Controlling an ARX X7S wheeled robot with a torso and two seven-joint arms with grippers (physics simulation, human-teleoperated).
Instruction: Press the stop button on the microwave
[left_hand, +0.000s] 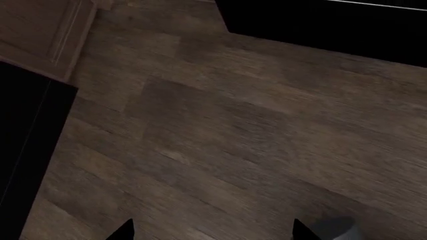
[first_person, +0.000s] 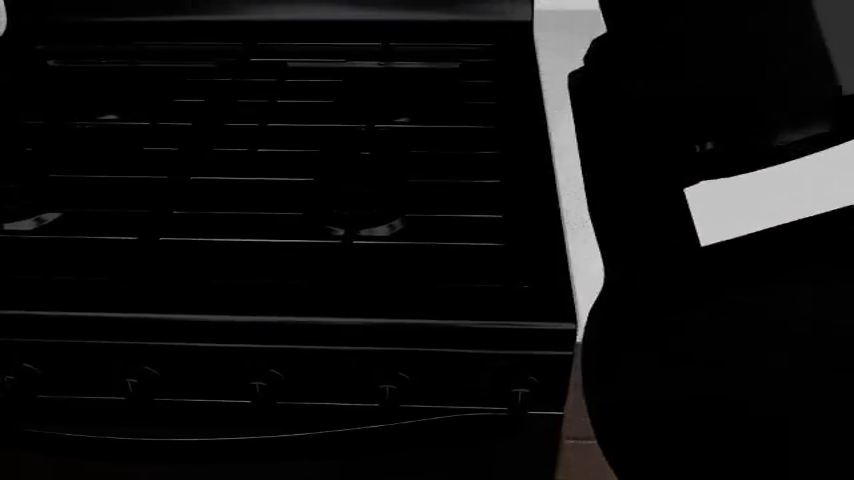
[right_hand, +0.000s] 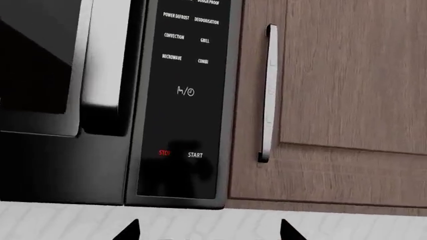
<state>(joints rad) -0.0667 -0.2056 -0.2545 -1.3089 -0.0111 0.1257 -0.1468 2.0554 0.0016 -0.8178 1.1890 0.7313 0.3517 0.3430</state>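
Observation:
The microwave (right_hand: 67, 125) fills about the left half of the right wrist view, with a silver door handle (right_hand: 103, 55) and a black control panel (right_hand: 187, 100). Low on that panel is the red stop button (right_hand: 164, 153), just beside the white START label (right_hand: 195, 155). My right gripper (right_hand: 209, 233) faces the panel from a short distance, open, and only its two dark fingertips (right_hand: 130, 232) show, with nothing between them. My left gripper (left_hand: 212, 233) hangs open over the wooden floor (left_hand: 233, 130), far from the microwave. The microwave does not show in the head view.
A wood cabinet door (right_hand: 347, 75) with a metal bar handle (right_hand: 269, 95) sits right beside the microwave. In the head view a black stove (first_person: 267, 200) with a row of knobs (first_person: 267, 385) lies below, and my right arm (first_person: 721, 250) blocks the right side.

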